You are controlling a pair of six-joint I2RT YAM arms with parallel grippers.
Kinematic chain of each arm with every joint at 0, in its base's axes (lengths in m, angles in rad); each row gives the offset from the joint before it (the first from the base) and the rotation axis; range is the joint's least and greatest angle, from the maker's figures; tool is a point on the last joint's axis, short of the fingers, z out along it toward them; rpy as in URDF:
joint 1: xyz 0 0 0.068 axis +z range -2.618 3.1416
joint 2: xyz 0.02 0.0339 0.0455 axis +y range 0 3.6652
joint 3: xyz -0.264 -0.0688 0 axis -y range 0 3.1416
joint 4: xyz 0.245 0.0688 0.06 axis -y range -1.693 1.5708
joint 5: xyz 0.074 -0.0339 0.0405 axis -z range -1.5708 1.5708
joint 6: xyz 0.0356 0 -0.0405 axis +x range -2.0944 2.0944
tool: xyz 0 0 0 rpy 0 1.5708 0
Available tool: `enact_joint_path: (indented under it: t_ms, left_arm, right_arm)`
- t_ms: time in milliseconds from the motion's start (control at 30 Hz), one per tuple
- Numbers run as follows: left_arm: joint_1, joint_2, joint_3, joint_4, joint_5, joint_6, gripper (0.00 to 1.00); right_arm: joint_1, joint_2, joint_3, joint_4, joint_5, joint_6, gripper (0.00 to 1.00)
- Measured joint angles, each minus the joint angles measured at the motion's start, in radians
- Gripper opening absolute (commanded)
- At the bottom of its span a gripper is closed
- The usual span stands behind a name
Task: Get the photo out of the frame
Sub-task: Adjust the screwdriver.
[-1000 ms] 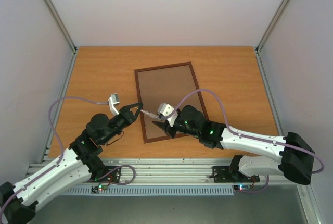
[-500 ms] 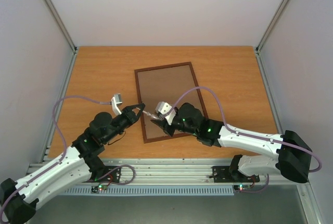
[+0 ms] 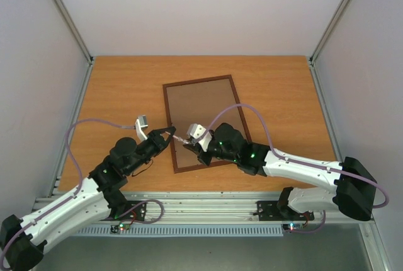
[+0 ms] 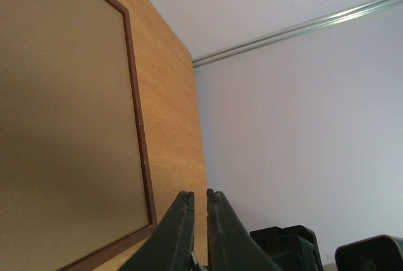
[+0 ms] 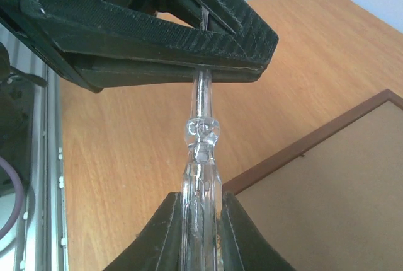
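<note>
Dark wooden frame point(image 3: 201, 110) with matt brown board back, smooth wood-grain surface point(image 3: 126, 88), clear glossy plastic tool point(image 5: 200, 189), ribbed black fingers point(image 5: 154, 246).

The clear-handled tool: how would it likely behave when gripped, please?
The clear-handled tool is probably stiff: its shaft runs straight. Its fluted handle may twist or slip in the right gripper. Slim, so likely light.

Frame point(image 3: 206, 116) flat on table point(image 3: 126, 88), screwdriver point(image 5: 200, 157) above near-left edge
</note>
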Motion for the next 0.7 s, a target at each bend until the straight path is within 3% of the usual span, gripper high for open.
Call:
enact_joint_path:
  t_ms: [133,300,500,700]
  left_arm:
    - [0.000,-0.026,0.000,-0.034,-0.014,0.005,0.23]
    - [0.002,-0.083,0.072,-0.249,-0.073,0.093,0.36]
    - [0.022,-0.174,0.179,-0.504,-0.164,0.204,0.44]
    - [0.065,-0.147,0.237,-0.640,-0.179,0.288,0.48]
  right_arm:
    - [-0.007,0.001,0.024,-0.045,-0.017,-0.010,0.01]
    - [-0.045,0.001,0.071,-0.151,-0.063,-0.050,0.01]
    - [-0.095,0.002,0.135,-0.305,-0.120,-0.131,0.01]
    - [-0.124,0.013,0.170,-0.413,-0.168,-0.221,0.01]
